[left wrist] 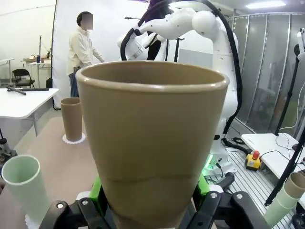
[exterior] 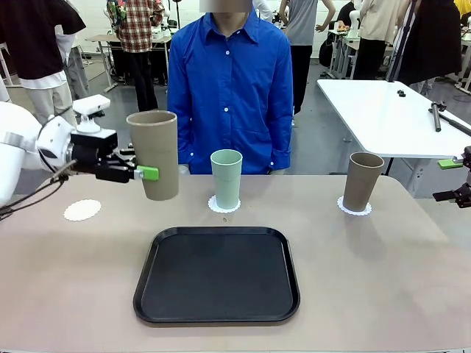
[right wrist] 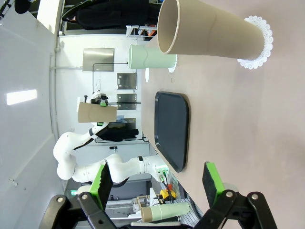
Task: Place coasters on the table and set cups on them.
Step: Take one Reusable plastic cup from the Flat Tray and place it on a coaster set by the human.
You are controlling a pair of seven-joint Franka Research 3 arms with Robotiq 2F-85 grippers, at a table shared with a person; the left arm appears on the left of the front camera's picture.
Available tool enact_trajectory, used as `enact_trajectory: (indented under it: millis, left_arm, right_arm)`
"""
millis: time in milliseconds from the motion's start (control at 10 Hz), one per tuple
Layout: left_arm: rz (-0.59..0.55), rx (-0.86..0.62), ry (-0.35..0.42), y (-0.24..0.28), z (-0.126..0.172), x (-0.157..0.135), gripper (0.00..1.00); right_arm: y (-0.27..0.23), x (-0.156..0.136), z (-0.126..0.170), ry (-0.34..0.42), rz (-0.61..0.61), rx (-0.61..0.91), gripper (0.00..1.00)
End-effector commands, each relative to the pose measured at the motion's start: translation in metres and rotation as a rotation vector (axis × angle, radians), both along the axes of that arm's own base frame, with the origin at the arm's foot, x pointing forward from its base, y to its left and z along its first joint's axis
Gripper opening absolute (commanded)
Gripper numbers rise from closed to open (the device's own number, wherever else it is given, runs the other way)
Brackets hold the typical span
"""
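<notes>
My left gripper [exterior: 147, 173] is shut on a tan cup [exterior: 154, 154] and holds it upright in the air above the table's [exterior: 383, 279] left part. A bare white coaster [exterior: 82, 209] lies below and to the left of it. At the middle a mint cup [exterior: 226, 179] stands on a coaster [exterior: 223, 205]. On the right another tan cup [exterior: 362, 182] stands on its coaster [exterior: 354, 208]. The held cup [left wrist: 152, 143] is large in the left wrist view. My right gripper [right wrist: 157, 181] is open and empty near the table's right edge, apart from that tan cup [right wrist: 209, 33].
A black tray [exterior: 217, 274] lies empty at the front middle of the table. A person in a blue shirt [exterior: 232, 88] stands at the far side behind the mint cup. A white table [exterior: 390, 118] stands beyond at the right.
</notes>
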State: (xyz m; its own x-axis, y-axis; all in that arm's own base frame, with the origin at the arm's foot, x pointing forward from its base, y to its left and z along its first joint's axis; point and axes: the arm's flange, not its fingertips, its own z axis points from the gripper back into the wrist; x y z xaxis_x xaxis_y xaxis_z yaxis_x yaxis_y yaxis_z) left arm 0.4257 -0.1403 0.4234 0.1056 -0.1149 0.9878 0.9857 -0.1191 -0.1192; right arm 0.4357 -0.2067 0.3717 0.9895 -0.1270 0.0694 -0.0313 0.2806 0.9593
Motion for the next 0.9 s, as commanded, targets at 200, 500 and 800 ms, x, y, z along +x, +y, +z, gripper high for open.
enact_trajectory:
  millis: [200,500,800]
  left_arm:
    - [0.000,0.000,0.000,0.000,0.000,0.000,0.69]
    - [0.002,0.005,0.011,0.001,0.002,-0.003,0.84]
    - [0.107,0.009,-0.014,0.095,-0.014,0.062,0.84]
  right_arm:
    - [0.000,-0.001,0.000,0.000,0.001,0.001,1.00]
    - [0.000,-0.001,0.000,0.000,0.001,0.001,1.00]
    - [0.000,-0.001,0.000,0.000,0.001,0.001,1.00]
